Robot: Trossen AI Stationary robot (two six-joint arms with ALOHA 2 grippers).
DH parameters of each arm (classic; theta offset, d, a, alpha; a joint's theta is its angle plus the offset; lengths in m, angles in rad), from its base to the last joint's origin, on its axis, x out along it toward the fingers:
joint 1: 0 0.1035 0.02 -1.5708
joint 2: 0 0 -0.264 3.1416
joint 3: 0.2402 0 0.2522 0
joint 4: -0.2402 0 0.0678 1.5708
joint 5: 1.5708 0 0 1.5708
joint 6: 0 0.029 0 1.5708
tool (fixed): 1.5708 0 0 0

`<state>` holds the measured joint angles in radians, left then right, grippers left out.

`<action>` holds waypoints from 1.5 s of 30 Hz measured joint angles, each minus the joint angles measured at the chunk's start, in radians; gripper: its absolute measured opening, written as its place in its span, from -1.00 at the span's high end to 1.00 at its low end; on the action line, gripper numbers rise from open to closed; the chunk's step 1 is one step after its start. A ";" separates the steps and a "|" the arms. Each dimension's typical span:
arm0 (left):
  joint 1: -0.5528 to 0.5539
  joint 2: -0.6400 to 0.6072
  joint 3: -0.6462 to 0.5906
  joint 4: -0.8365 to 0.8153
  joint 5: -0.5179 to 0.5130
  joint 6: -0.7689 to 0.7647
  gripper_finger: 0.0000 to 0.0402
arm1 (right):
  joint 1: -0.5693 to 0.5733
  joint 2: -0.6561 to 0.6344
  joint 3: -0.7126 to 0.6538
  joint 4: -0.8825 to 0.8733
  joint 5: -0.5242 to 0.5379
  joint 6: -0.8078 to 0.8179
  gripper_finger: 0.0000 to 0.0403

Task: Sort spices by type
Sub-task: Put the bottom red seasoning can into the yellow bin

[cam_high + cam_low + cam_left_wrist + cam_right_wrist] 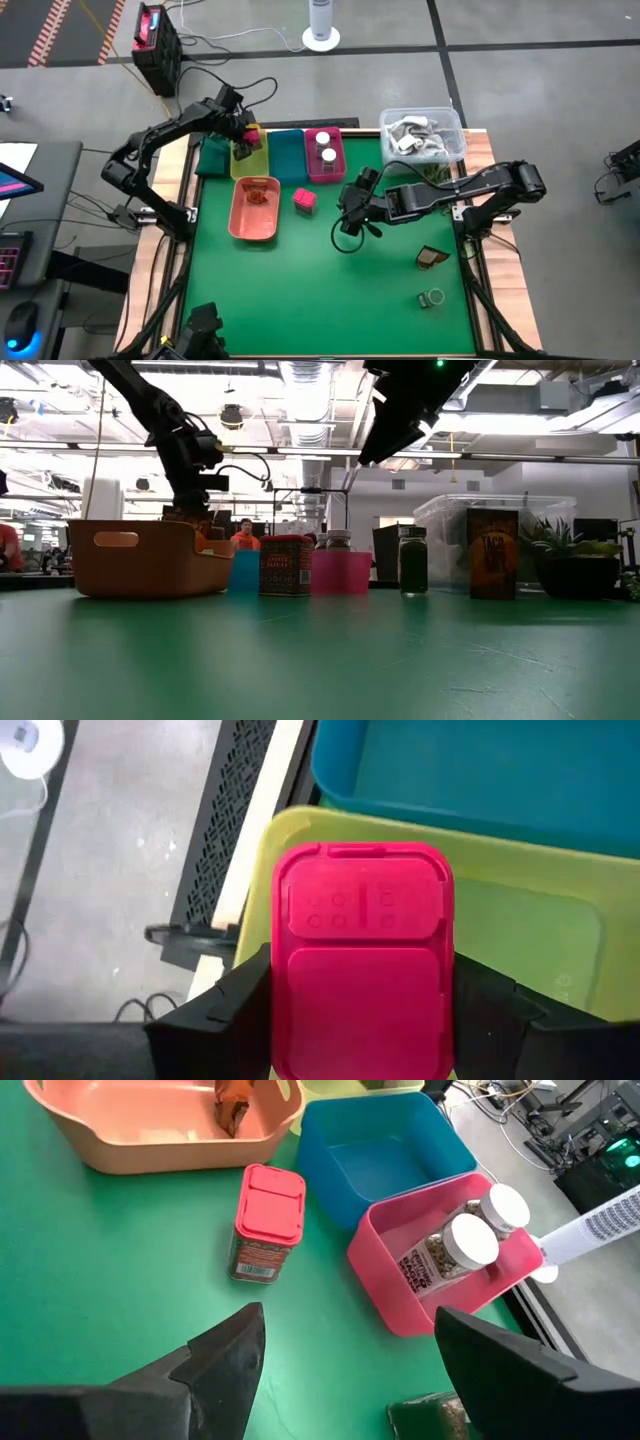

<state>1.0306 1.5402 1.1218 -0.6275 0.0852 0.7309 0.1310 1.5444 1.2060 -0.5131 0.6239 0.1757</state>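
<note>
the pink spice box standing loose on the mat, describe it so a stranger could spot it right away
Start at the row of coloured trays along the far edge of the green mat. Just in front of the magenta tray and beside the salmon tray, a pink spice box stands upright on the bare mat. It is the only pink box outside any tray; the other one is held by the left end effector over the yellow tray.

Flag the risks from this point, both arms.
1. Left claw holds a pink block over the far end of the yellow tray; released here, it may catch the rim or tip out.
2. Right claw hangs open near the standing pink tin; an off-centre approach could topple it toward the magenta tray holding white-capped jars.
</note>
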 joint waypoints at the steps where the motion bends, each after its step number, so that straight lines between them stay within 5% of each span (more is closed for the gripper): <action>1: 0.000 0.000 -0.006 0.003 -0.002 -0.008 -0.07 | 0.000 0.000 0.000 0.000 0.000 0.000 -0.60; 28: -0.010 0.145 -0.008 0.039 -0.075 -0.127 -0.19 | 0.000 0.000 0.000 -0.001 0.000 -0.002 -0.60; 45: -0.046 0.145 0.175 -0.110 -0.069 -0.179 -0.19 | 0.000 0.000 0.000 0.001 0.000 0.000 -0.60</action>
<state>0.9845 1.6848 1.2972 -0.7374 0.0162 0.5522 0.1307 1.5444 1.2060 -0.5117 0.6243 0.1761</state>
